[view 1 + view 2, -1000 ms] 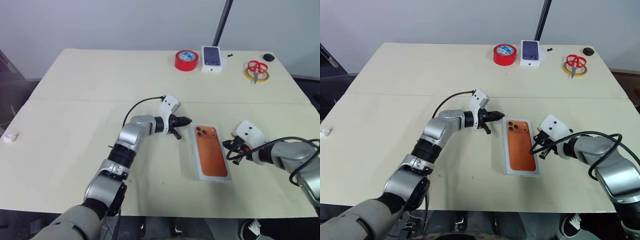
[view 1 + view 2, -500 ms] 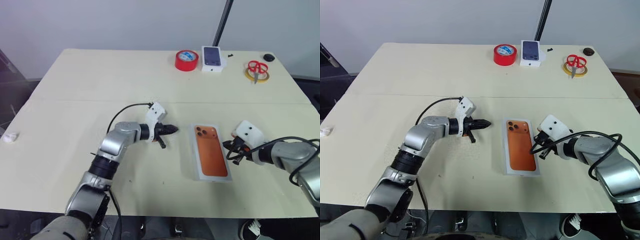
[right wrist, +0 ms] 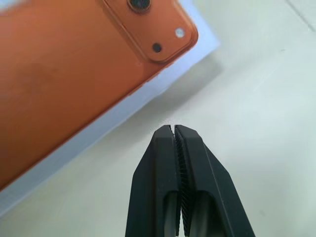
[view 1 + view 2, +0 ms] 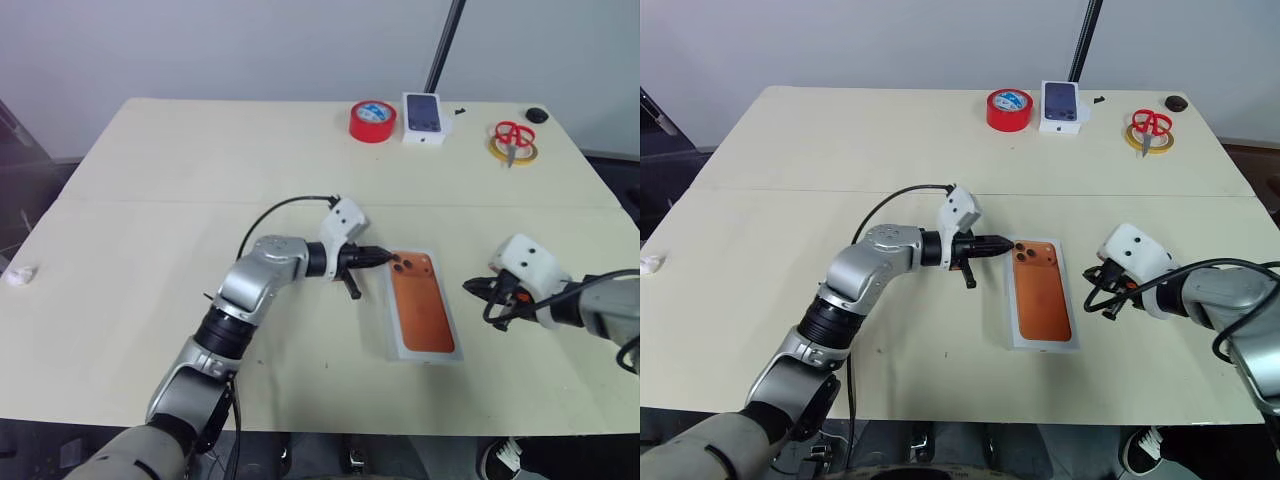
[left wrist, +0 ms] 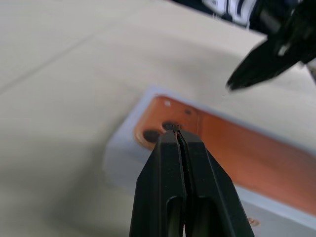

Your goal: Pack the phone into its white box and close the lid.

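The lid [image 3: 74, 64] runs off the right wrist view's edge.

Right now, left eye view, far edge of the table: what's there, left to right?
Red tape roll → white box showing a dark phone picture → small black screw → red scissors lying on a yellow tape ring → black cap.

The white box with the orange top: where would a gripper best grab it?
Probably by its two long side walls, near the middle, coming straight down from above. The box lies flat on the table and is shallow, so only those thin edges offer a hold, and the narrow width is the easier span.
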{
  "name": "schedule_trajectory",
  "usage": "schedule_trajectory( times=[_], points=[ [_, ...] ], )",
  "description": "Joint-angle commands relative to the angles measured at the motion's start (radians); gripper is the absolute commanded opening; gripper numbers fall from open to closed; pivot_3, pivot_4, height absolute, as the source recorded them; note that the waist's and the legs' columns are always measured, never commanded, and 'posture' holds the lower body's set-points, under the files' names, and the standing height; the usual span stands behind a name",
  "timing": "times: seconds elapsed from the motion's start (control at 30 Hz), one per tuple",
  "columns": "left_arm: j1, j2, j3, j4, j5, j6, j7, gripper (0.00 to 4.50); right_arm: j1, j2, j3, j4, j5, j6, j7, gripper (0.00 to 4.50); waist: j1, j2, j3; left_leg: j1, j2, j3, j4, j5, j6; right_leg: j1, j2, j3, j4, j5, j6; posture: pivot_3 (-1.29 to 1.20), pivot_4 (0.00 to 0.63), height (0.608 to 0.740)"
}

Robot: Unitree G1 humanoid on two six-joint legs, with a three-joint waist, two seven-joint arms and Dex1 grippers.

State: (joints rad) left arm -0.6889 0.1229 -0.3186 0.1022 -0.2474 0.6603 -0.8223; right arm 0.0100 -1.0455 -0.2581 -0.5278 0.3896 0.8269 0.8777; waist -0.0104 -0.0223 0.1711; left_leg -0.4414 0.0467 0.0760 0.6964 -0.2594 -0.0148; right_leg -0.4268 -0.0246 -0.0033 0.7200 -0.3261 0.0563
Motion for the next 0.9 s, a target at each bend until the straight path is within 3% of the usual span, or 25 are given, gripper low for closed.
schedule_trajectory(
  times=[0.03,0.23,0.57,0.73,0.9],
  points=[
    [-0.009,-0.008,-0.031,0.004,0.018,-0.034,-0.001,0.04,0.046,-0.002,-0.074,-0.110,0.094,0.026,0.060,0.11,0.000,0.000,0.000,0.000,0.000,0.000,0.000,0.000,0.000,0.000,0.000,0.000,0.000,0.000,0.000,0.00,0.150,0.690],
    [0.002,0.003,-0.060,0.017,0.034,-0.038,-0.013,0.04,0.146,-0.003,-0.030,-0.208,0.124,0.040,0.060,0.11,-0.001,0.000,0.000,0.000,0.000,0.000,0.000,0.000,0.001,0.000,0.000,0.000,0.000,0.000,0.000,0.00,0.150,0.690],
    [0.018,0.029,-0.079,0.062,0.062,-0.057,-0.017,0.04,0.143,-0.007,0.092,-0.175,0.050,0.015,-0.010,0.11,0.000,-0.001,-0.001,0.001,0.000,0.000,0.001,0.000,0.001,0.002,0.000,0.000,0.000,0.000,0.000,0.00,0.150,0.690],
    [0.031,0.055,0.055,0.008,0.001,-0.066,0.017,0.04,0.052,0.067,0.012,-0.107,0.061,-0.026,-0.077,0.11,-0.004,-0.001,-0.001,0.001,0.000,0.000,0.001,-0.001,0.001,0.002,0.000,0.000,0.000,0.000,0.000,0.00,0.150,0.690],
    [0.089,0.156,0.242,-0.107,-0.075,-0.032,0.059,0.04,-0.095,0.146,-0.041,0.072,0.023,-0.095,-0.171,0.11,-0.002,0.000,-0.002,0.001,0.001,0.000,0.001,0.001,-0.002,0.001,0.000,0.000,0.000,0.000,0.000,0.00,0.150,0.690]
  ],
)
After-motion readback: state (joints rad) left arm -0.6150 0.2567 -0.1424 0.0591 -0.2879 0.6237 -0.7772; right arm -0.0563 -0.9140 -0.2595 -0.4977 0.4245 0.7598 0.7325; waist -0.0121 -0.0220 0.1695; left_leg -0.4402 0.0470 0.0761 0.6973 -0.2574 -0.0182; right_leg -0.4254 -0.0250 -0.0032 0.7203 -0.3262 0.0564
